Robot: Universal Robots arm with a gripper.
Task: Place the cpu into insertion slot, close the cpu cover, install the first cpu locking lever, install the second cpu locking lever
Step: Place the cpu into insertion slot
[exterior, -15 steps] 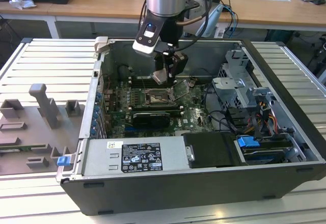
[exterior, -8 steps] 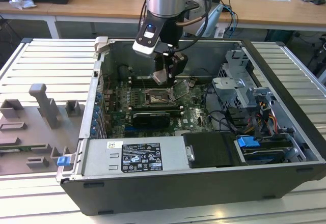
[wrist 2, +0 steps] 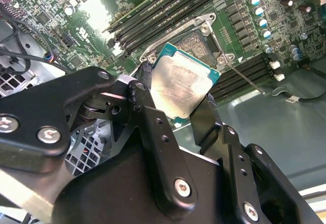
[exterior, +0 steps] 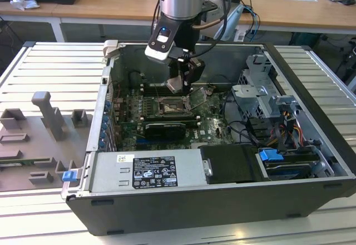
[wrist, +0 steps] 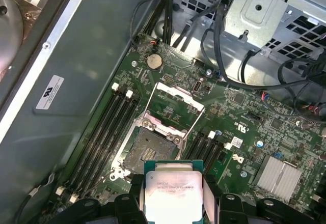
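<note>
The step in hand is seating the cpu [wrist 2: 183, 84] in the slot [wrist: 147, 152]; the gripper [exterior: 178, 83] hangs inside the open case [exterior: 167, 206], its fingers [wrist 2: 204, 114] clenched on two opposite edges of the cpu, which is held in the air above the slot and apart from it. To do this well, I judge the chip should be brought flat and square to the socket rim, corners matched, and let down without sliding, since the pin grid looks delicate; in the exterior view the chip looks tilted, so levelling matters. The cover [wrist: 175, 104] is swung open beside the slot, leaving the dark centre bare; the descent should keep off it. The cpu is a thin square; its face is pale silver with faint print, and a teal-green border runs round it; memory slots [wrist: 109, 127] flank the socket on the green board [wrist: 244, 132].
</note>
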